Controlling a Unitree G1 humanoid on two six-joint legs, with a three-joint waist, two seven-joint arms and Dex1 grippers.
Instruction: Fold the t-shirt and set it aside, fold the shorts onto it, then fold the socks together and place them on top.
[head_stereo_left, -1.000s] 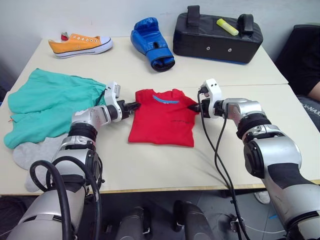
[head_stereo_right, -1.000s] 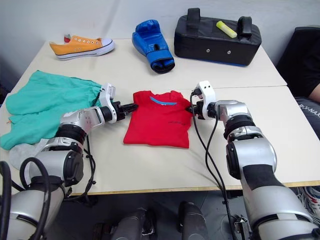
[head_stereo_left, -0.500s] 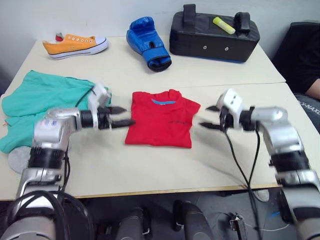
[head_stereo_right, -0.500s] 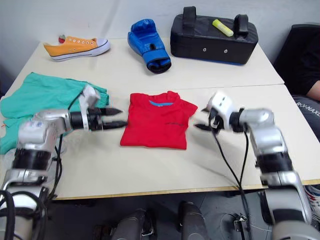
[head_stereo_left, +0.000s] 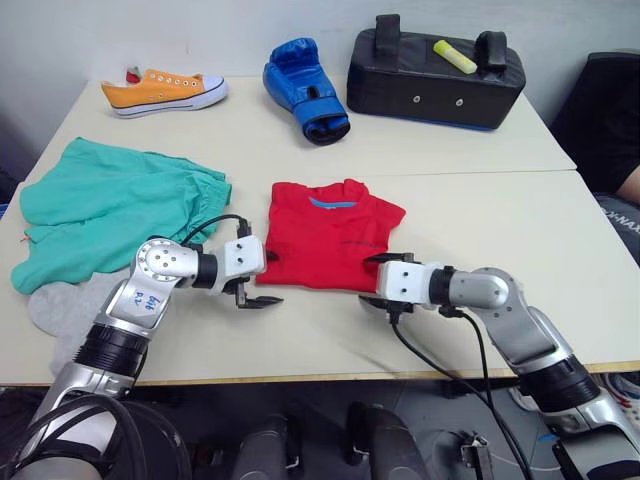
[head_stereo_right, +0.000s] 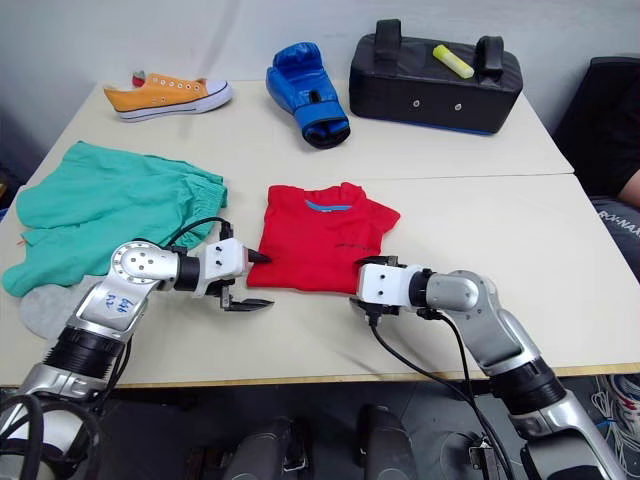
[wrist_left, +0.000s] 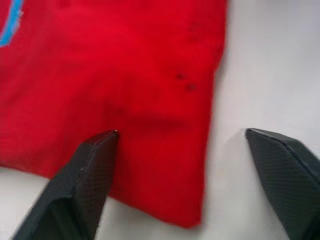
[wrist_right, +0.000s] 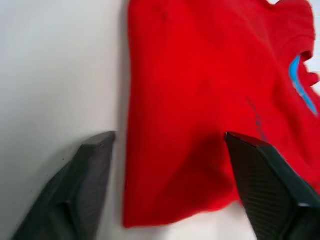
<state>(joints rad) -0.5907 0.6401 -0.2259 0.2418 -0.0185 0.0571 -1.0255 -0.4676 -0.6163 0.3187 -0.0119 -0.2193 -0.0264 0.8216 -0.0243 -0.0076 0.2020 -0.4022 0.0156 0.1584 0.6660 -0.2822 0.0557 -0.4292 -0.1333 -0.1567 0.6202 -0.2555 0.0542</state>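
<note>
A bright red cloth t-shirt (head_stereo_left: 334, 233) with a blue inner collar band lies mid-bench on the pale cream bench (head_stereo_left: 480, 215). Teal-green soft shorts (head_stereo_left: 110, 205) and light heather-grey knit socks (head_stereo_left: 62, 310) occupy the left edge; an orange canvas sneaker (head_stereo_left: 165, 91), blue boxing glove (head_stereo_left: 305, 88) and black padded bag (head_stereo_left: 435, 72) line the far edge.

Two silver metal arms with black ribbed joints end in white boxy wrist blocks and black carbon-weave fingers (wrist_left: 90, 180). Black cables loop beside each wrist; blue handwriting marks the left forearm.
</note>
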